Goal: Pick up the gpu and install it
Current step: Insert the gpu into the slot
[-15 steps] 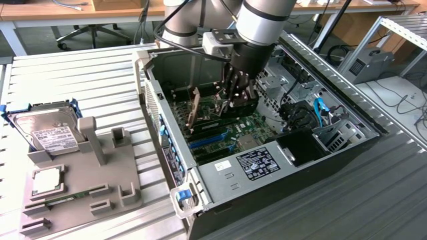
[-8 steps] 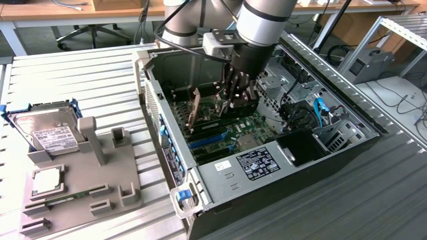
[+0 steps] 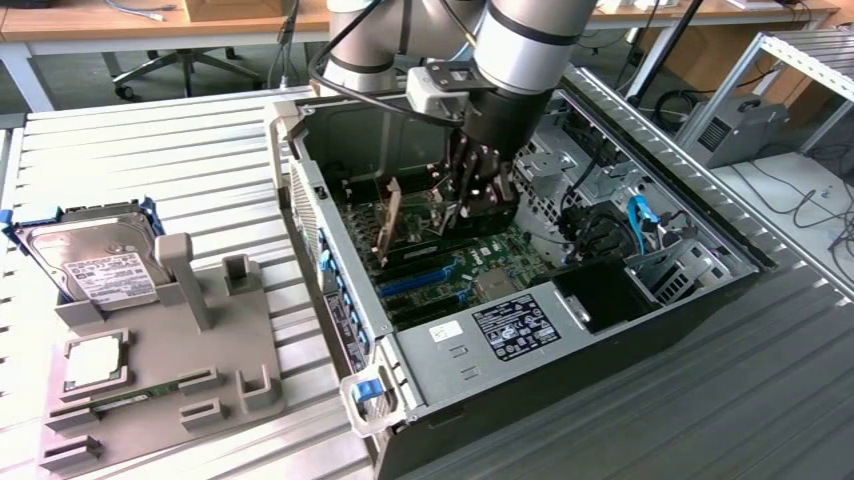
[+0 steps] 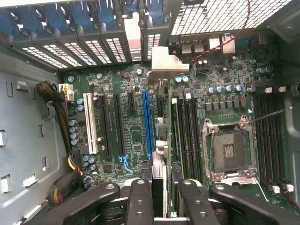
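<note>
The gpu point(image 3: 396, 226) stands on edge inside the open computer case point(image 3: 307, 200), low over the motherboard's expansion slots, with its metal end bracket toward the case's rear wall. My gripper point(image 3: 470, 200) reaches down into the case and is shut on the card's upper edge. In the wrist view the gpu point(image 4: 161, 145) shows edge-on between my black fingers point(image 4: 140, 197), and its silver bracket tab point(image 4: 165, 63) sits near the rear slot openings. The card runs parallel to the long blue slot point(image 4: 146, 122), just beside it. Whether its connector is seated in a slot is hidden.
A hard drive point(image 3: 91, 262), a square chip point(image 3: 94, 362) and a memory stick point(image 3: 134, 395) rest on a grey fixture point(image 3: 200, 350) at the exterior view's left. Inside the case are the power supply point(image 3: 514, 325), the processor socket point(image 4: 229, 150), memory slots point(image 4: 269, 136) and a cable bundle point(image 4: 58, 105).
</note>
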Controlling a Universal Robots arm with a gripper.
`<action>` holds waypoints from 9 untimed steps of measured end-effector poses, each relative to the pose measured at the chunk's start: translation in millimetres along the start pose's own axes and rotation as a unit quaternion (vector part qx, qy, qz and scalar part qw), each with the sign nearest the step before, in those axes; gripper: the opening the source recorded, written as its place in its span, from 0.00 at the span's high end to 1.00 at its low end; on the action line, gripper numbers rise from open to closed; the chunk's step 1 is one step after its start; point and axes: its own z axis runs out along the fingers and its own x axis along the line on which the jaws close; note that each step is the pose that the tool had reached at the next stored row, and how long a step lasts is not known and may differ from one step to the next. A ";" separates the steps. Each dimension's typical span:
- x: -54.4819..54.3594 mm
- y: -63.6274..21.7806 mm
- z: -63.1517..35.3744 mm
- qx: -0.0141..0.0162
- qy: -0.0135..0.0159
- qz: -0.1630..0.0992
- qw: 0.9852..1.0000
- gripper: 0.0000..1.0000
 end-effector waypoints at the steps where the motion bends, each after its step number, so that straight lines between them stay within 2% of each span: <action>1: 0.4 -0.1 0.1 0.000 0.000 0.000 1.000 0.74; 9: 3.4 -0.4 0.3 0.000 0.000 0.000 1.000 0.74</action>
